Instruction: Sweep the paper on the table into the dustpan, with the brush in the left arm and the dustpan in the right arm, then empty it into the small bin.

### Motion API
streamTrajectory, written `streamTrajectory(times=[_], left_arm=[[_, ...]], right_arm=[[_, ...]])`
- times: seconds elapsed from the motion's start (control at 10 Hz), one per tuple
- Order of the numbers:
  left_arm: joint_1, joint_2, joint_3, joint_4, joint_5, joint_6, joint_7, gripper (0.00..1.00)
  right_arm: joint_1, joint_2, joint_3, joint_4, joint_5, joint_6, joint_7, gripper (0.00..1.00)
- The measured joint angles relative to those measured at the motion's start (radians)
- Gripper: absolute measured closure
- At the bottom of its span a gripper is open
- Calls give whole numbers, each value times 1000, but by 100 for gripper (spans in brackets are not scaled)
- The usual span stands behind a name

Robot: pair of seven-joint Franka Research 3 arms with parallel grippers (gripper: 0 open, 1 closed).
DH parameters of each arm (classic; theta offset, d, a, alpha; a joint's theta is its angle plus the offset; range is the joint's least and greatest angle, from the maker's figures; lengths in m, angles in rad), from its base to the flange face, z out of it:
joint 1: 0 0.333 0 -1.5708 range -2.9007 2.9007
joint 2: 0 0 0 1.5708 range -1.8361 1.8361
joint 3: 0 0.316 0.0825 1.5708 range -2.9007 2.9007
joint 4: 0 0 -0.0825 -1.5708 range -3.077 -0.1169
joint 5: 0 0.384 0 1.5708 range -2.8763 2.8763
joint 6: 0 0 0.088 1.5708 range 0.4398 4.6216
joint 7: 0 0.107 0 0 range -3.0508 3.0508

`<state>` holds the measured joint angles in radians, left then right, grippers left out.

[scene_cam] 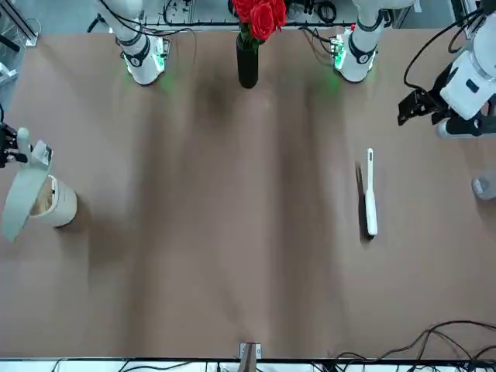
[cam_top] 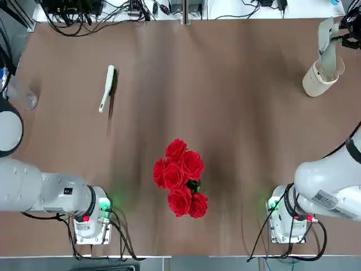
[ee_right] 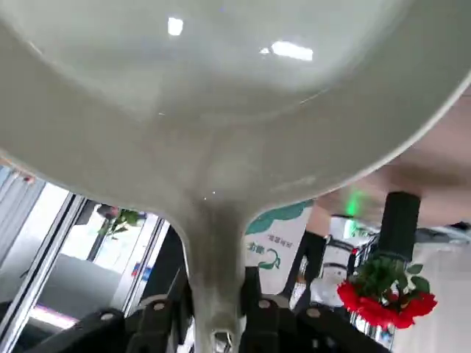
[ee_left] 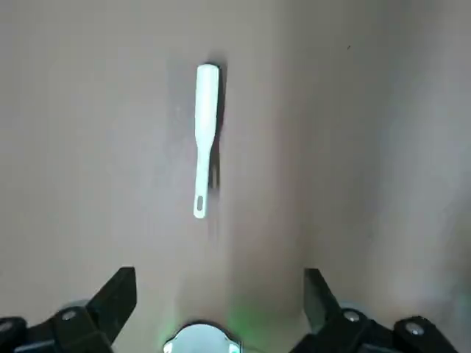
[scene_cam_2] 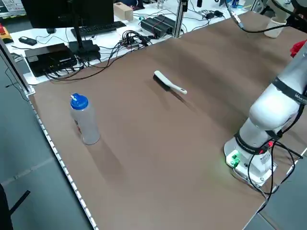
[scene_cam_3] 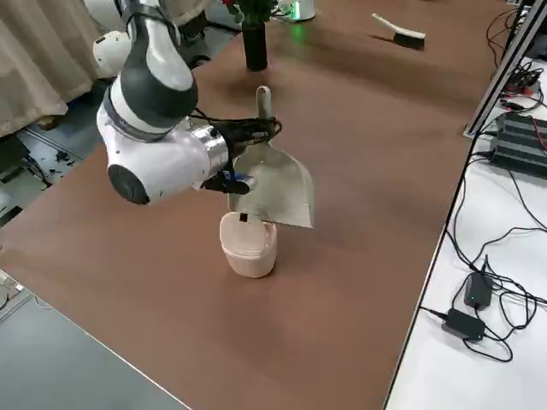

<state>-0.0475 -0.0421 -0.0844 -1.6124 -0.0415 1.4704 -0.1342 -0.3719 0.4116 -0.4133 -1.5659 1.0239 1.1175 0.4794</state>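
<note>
Now it's emptying, by the look: right gripper point(ee_right: 213, 288) grips the dustpan point(scene_cam_3: 286, 188), tipped at the bin point(scene_cam_3: 248, 256); left gripper point(ee_left: 219, 294) hangs open above the table point(cam_top: 237, 141). Next, likely, level and withdraw!

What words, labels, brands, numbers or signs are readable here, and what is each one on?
No text can be read with certainty.
White arm on the right: a small label with lines of print, too small to read.
Card behind the dustpan: dark characters beside a green leafy design, too blurred to read.
Clear bottle with the blue cap: a small dark marking on its side, too small to read.
</note>
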Motion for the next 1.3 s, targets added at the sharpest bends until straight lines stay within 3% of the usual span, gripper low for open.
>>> streamTrajectory(times=[0.2,0.5,0.9,1.3], left_arm=[[4,1,4,2,16,0,28,0],[14,2,9,5,19,0,33,0],[24,8,14,5,19,0,34,0],[25,26,19,5,19,0,34,0]], right_arm=[[11,-52,44,-11,-70,68,1,68],[20,-178,148,-143,-135,213,5,68],[30,-290,404,-179,-331,346,2,68],[56,-300,638,-196,-529,488,-137,68]])
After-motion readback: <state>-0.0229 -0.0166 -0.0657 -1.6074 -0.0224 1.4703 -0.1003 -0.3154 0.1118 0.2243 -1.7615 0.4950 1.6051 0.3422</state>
